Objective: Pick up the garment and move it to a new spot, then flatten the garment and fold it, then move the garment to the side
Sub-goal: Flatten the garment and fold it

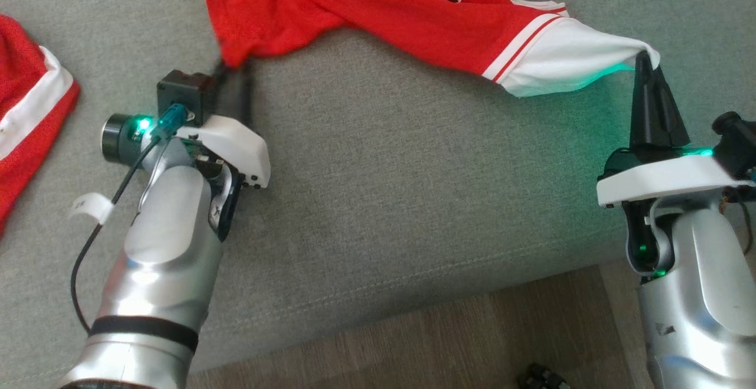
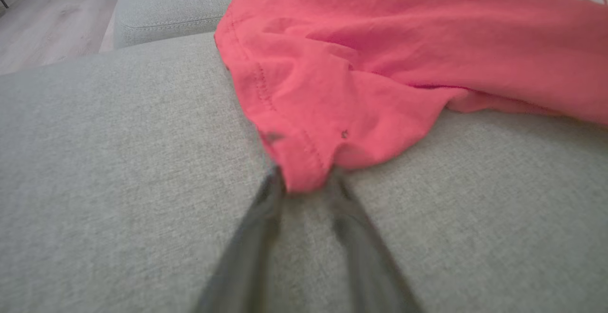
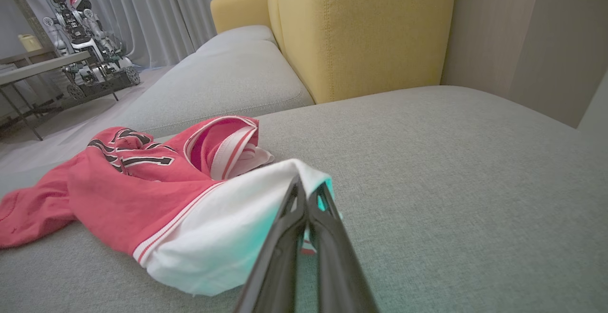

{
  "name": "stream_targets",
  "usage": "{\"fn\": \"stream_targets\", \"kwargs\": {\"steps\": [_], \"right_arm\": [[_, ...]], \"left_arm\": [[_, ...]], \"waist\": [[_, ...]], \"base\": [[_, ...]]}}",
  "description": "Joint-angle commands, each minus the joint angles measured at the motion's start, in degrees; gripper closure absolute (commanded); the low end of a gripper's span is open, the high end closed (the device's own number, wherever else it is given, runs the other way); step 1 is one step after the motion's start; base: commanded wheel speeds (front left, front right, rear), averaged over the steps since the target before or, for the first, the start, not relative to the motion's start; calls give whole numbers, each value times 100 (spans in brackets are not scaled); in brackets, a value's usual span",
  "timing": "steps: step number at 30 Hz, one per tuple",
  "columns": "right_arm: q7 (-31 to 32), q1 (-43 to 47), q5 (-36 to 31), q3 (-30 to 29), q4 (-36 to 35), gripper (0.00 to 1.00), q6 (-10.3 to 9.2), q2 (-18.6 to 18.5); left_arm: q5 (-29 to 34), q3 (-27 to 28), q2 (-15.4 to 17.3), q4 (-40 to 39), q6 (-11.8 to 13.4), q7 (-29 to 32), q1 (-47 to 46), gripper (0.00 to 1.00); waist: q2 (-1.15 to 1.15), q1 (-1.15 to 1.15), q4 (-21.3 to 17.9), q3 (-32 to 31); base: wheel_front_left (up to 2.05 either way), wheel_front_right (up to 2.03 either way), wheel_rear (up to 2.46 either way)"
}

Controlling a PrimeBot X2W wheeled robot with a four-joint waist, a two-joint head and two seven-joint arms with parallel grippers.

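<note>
On our left, the left gripper (image 1: 235, 69) has its jaws closing around the red hem corner (image 2: 304, 170) of the garment (image 1: 366, 11), which lies rumpled across the grey sofa cushion (image 1: 384, 188) (another red cloth (image 1: 23, 111) sits apart at the far left). On our right, the right gripper (image 1: 648, 61) has its jaws closed on the white sleeve (image 1: 567, 52), its tip held off the cushion.

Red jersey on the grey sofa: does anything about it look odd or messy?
Yes: the red and white fabric jersey lies crumpled, not flat. The right gripper pinches its white sleeve, lifted off the grey sofa cushion; the left gripper straddles its red hem corner.
</note>
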Motion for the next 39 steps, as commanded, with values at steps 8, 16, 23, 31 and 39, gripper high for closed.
{"fn": "stream_targets", "kwargs": {"steps": [8,16,23,31,39], "right_arm": [[-53,-140,-193,22,-83,100,-1,1],[1,-640,-1083,-368,-84,100,-1,-1],[204,-1320,-1482,-481,48,100,-1,-284],[505,-1696,-1372,-250,72,100,-1,-748],[1587,-1379,-577,-167,-750,100,-1,-1093]], "left_arm": [[-103,230,112,-558,-72,-31,8,100],[-194,456,135,-1865,-210,-31,445,100],[-413,603,134,-2584,-404,-31,745,100],[-1001,710,53,-3220,-494,-31,1078,100],[-1289,731,58,-3756,-399,406,1467,100]], "waist": [[0,0,180,-236],[0,0,554,-780],[0,0,826,-1450],[0,0,1077,-2222],[0,0,1132,-2647]], "base": [[0,0,0],[0,0,0],[0,0,0],[0,0,0],[0,0,0]]}}
